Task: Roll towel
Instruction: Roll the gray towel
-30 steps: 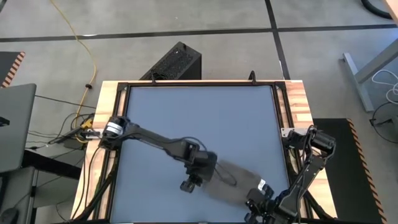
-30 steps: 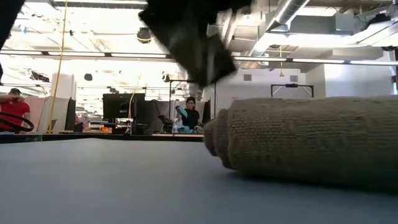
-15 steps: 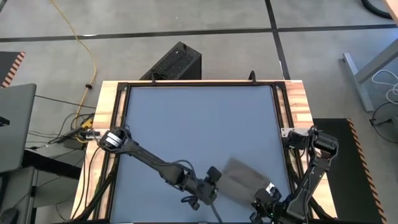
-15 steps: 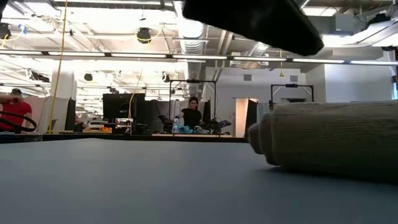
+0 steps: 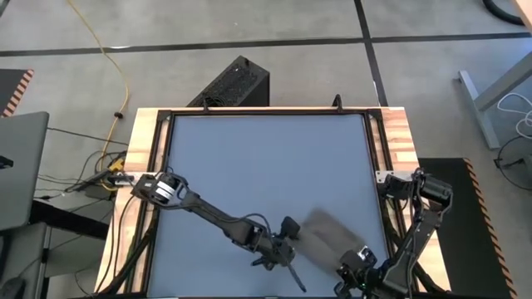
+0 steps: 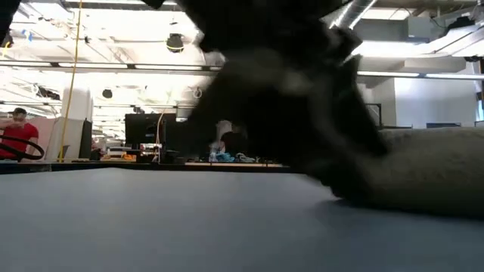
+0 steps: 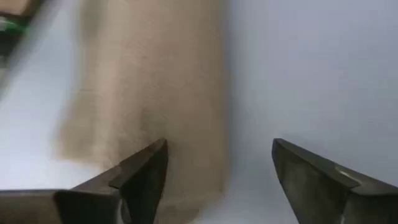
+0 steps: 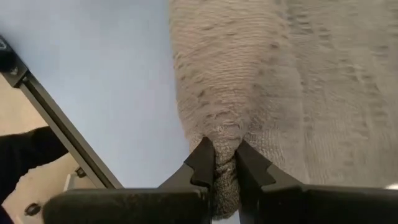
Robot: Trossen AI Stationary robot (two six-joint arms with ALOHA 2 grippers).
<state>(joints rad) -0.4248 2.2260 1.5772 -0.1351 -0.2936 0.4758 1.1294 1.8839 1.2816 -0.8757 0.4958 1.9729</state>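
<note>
The taupe towel (image 5: 328, 237) lies rolled up on the blue-grey table mat (image 5: 249, 158), slanting across the near right part. My left gripper (image 5: 287, 242) is low at the roll's left end and stands open; in its wrist view (image 7: 217, 155) one finger is in front of the towel (image 7: 155, 93) and the other over bare mat. In the low view it is a dark blur (image 6: 302, 113) before the roll (image 6: 431, 170). My right gripper (image 5: 353, 270) is at the roll's near right end, shut on the towel (image 8: 261, 74). My left gripper has one finger (image 7: 146, 171) in front of the roll's end; I cannot tell whether it touches the cloth. My right gripper pinches a bunched-up ridge of the towel's outer layer (image 8: 225, 146) between its two fingers. It comes slanting down from the near right. The roll rests on the mat.
Wooden boards and black rails (image 5: 391, 141) frame the mat. A black box (image 5: 233, 83) stands on the floor beyond the far edge, and a laptop (image 5: 21, 166) sits off to the left. People (image 6: 17, 132) are in the room behind. The mat's far half is bare.
My left gripper has left its place above the roll, gone down toward the table's right and turned until it points at the roll's left end. The roll's left end has shifted toward the table's right.
</note>
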